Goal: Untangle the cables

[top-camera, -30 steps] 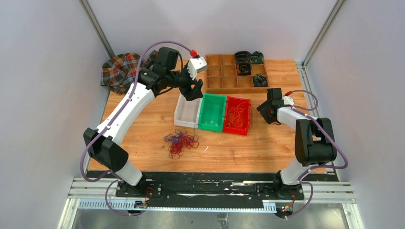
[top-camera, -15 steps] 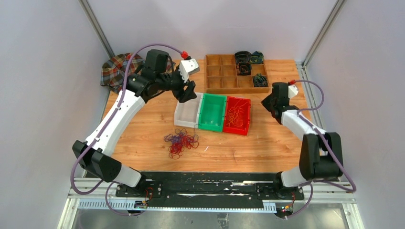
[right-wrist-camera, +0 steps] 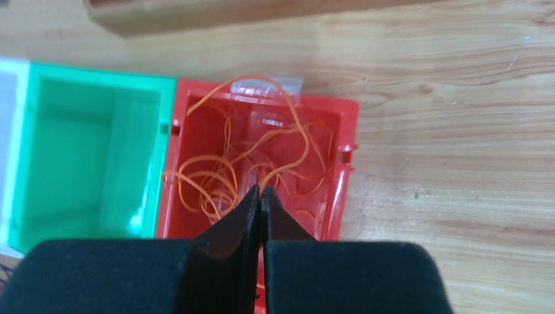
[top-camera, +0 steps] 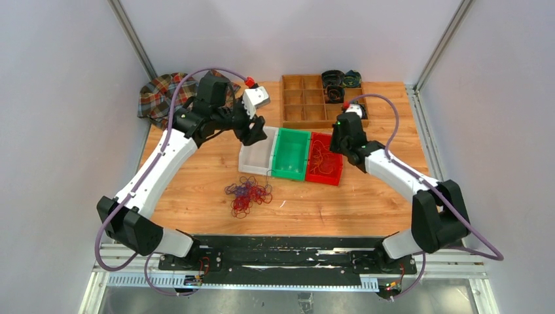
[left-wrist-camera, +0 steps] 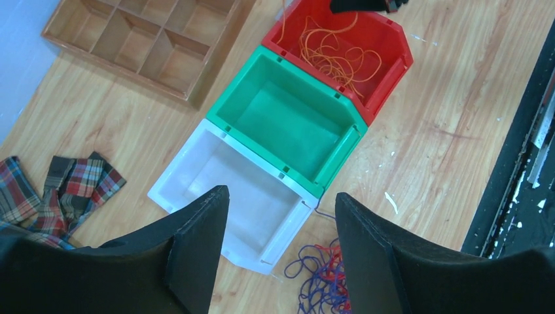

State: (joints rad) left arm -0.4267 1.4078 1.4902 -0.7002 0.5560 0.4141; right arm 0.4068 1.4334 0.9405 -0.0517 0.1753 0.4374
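Observation:
A tangle of purple and red cables lies on the wooden table in front of the bins; its top shows in the left wrist view. Loose orange cables lie in the red bin. My left gripper hangs open above the white bin, nothing between its fingers. Over the red bin my right gripper is shut, and an orange strand runs right into its closed tips.
A green bin stands between the white and red ones. A wooden divided tray with dark cable coils sits at the back, and a plaid cloth lies at the back left.
My right gripper closed, then swung left from beside the red bin to above it. The left gripper shifted slightly left, staying over the white bin.

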